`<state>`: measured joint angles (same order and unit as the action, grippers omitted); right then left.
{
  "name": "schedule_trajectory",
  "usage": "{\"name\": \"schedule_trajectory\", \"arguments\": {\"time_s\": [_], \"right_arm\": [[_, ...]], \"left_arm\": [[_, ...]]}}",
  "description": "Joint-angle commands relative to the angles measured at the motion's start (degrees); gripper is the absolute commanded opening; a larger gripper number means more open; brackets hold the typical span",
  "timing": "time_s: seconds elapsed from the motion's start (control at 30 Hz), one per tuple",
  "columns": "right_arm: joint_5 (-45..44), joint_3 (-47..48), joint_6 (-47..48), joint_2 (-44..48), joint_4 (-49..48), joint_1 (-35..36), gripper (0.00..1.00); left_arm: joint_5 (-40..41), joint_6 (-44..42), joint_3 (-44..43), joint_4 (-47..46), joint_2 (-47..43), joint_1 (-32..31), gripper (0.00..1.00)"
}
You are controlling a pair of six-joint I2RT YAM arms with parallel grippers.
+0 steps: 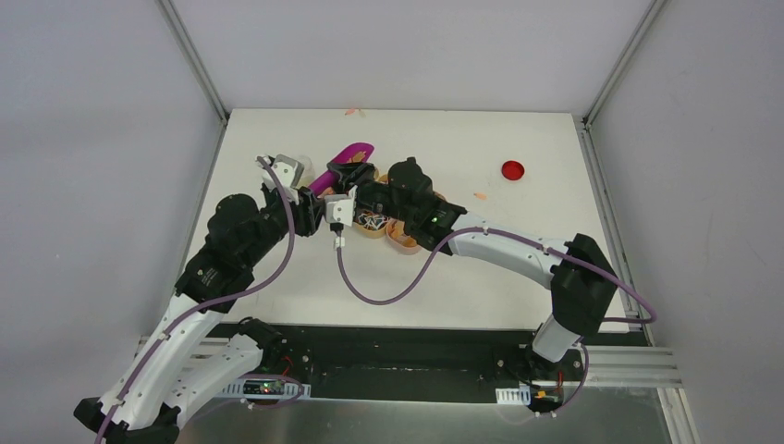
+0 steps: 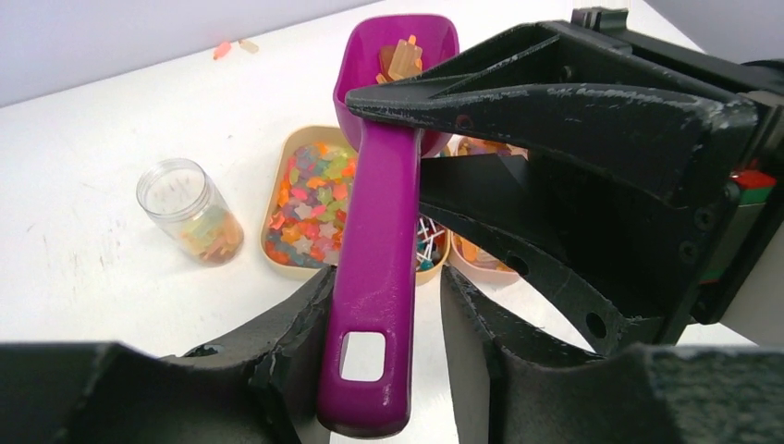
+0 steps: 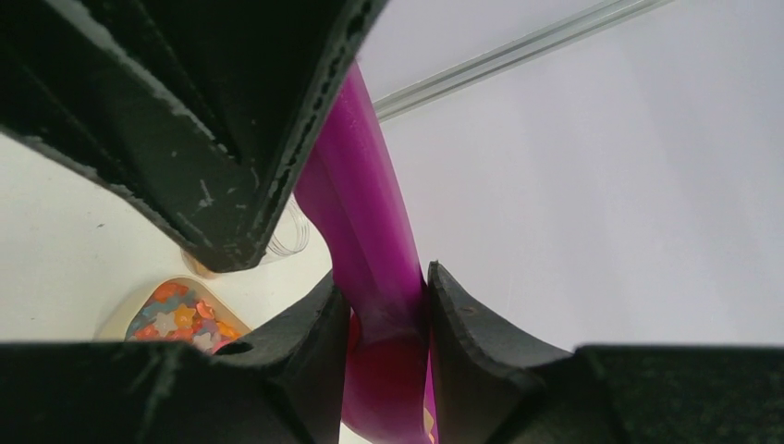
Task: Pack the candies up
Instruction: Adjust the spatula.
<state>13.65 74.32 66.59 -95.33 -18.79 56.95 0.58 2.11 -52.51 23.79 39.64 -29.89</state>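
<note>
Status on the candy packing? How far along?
Done: the clear jar holds a shallow layer of orange gummies. In hand: the right pincer clamps the magenta scoop by its handle, a few gummies in its bowl; the left pincer sits open around the handle's end. Left: that load is not yet tipped in, the jar is mostly unfilled, and the tray of coloured bits is full.

The top camera looks down from behind my bases over the white table (image 1: 518,268). Wrist cameras peer close past my left gripper (image 2: 384,287) and right gripper (image 3: 381,277), sharing the magenta plastic scoop (image 2: 374,240).
</note>
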Motion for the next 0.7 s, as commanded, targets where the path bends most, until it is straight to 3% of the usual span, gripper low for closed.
{"name": "schedule_trajectory", "arguments": {"time_s": [0.0,0.1,0.37,0.43,0.67], "right_arm": [[-0.6,3.4,-0.9,-0.3,-1.7,-0.1,0.00],[-0.7,3.5,-0.7,-0.6,-1.4,-0.1,0.00],[-0.6,3.6,-0.7,-1.1,-1.9,0.0,0.00],[-0.6,3.5,-0.8,-1.1,-2.7,0.0,0.02],[0.3,3.1,-2.9,-1.3,-5.4,-0.3,0.22]], "left_arm": [[-0.1,1.1,0.4,-5.2,-1.3,0.1,0.39],[0.0,1.1,0.3,-5.2,-1.5,0.1,0.34],[-0.5,0.4,0.6,-5.9,-1.4,0.1,0.00],[-1.1,-0.5,1.0,-6.0,-1.5,0.1,0.00],[-0.9,-3.7,2.6,-7.6,-2.8,0.1,0.00]]}}
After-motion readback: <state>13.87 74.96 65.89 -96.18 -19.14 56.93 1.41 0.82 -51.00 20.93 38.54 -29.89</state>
